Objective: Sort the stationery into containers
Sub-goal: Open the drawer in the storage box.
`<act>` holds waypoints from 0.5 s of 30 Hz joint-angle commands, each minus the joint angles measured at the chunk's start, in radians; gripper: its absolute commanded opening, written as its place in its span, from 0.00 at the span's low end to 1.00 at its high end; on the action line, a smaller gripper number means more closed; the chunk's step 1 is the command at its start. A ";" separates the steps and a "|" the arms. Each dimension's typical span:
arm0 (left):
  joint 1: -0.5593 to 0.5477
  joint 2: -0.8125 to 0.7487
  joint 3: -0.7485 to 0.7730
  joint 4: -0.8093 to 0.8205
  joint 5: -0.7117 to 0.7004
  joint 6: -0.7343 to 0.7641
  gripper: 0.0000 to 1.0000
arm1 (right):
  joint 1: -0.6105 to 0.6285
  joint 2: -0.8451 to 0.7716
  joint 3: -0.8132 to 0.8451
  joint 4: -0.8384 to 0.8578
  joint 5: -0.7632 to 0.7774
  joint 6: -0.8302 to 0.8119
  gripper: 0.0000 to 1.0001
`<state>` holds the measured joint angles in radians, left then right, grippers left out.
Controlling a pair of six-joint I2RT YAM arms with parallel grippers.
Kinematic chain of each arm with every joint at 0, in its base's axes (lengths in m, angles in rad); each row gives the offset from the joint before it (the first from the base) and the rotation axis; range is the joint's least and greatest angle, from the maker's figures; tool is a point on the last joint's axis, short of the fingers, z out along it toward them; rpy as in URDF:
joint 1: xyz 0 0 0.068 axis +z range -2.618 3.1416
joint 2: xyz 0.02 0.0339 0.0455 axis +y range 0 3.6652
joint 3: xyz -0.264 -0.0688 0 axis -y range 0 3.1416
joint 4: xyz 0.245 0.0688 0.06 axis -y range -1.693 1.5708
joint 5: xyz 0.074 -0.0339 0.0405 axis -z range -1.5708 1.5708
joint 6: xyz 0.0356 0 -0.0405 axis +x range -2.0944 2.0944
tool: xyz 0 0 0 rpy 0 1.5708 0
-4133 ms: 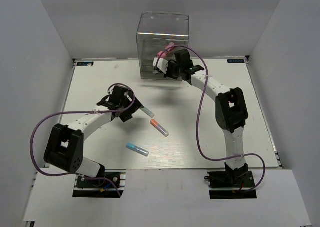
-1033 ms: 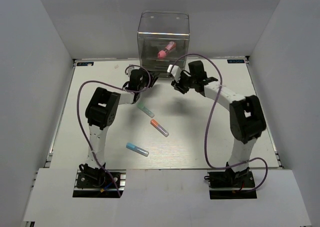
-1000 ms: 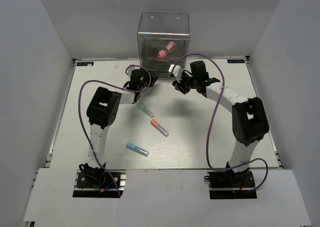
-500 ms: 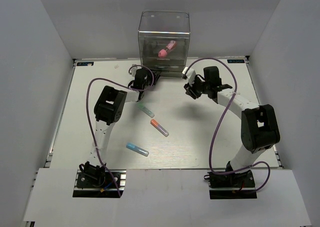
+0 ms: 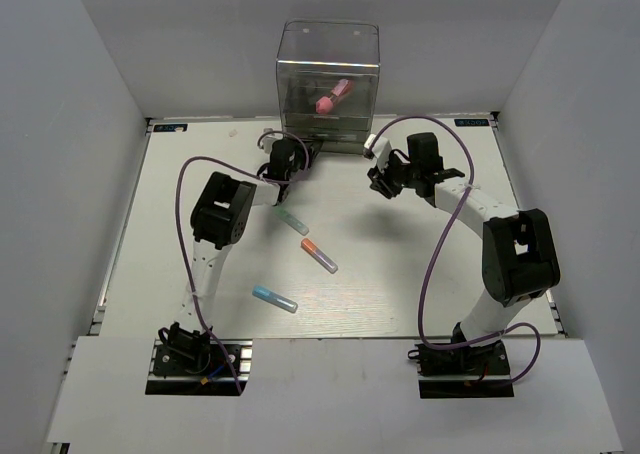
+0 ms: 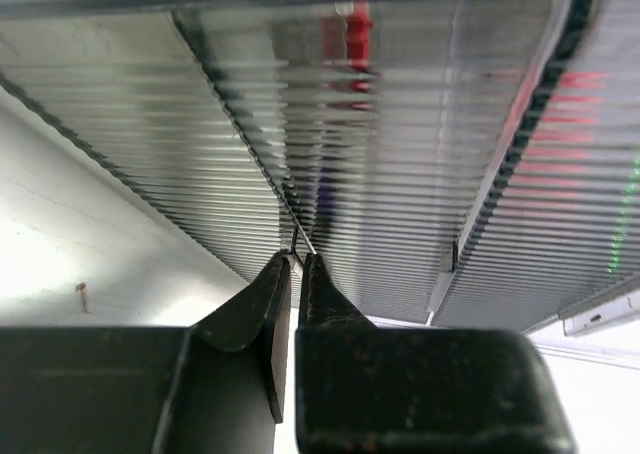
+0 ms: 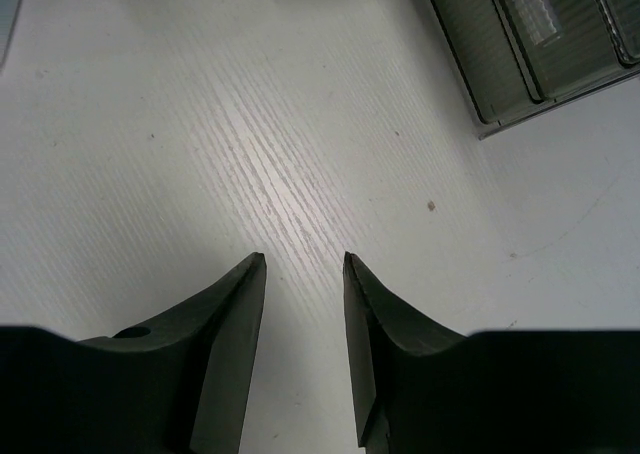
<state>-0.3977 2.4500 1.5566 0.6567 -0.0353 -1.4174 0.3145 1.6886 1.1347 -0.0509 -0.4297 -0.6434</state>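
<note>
The clear container (image 5: 328,84) stands at the table's far edge with a pink marker (image 5: 331,97) inside it. My left gripper (image 5: 303,155) is at its lower front. In the left wrist view the ribbed drawer fronts (image 6: 400,154) fill the frame, and the left gripper (image 6: 298,257) is shut on a thin clear drawer tab (image 6: 301,239). My right gripper (image 5: 378,174) hovers open over bare table, just right of the container's base (image 7: 540,44); nothing sits between its fingers (image 7: 305,259). A green-capped marker (image 5: 291,218), an orange-capped one (image 5: 319,255) and a blue-capped one (image 5: 274,297) lie mid-table.
White walls enclose the table (image 5: 180,234) on the left, right and back. Purple cables loop above both arms. The three loose markers lie scattered between the two arms.
The left jaws have closed onto the drawer tab. Over the last second the right gripper swung rightward, away from the container's front, and it has opened.
</note>
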 commanded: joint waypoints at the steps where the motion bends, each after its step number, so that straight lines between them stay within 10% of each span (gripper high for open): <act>1: -0.007 -0.029 -0.046 0.038 -0.026 0.026 0.00 | -0.003 -0.004 0.013 0.003 -0.038 -0.002 0.43; 12: -0.016 -0.176 -0.305 0.187 0.034 0.026 0.00 | 0.006 -0.006 0.039 -0.115 -0.211 -0.070 0.53; 15: -0.027 -0.239 -0.378 0.187 0.043 0.044 0.00 | 0.008 -0.006 0.045 -0.168 -0.263 -0.102 0.87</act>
<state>-0.4152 2.3085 1.2331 0.8536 -0.0105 -1.4254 0.3164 1.6886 1.1385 -0.1558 -0.5892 -0.6968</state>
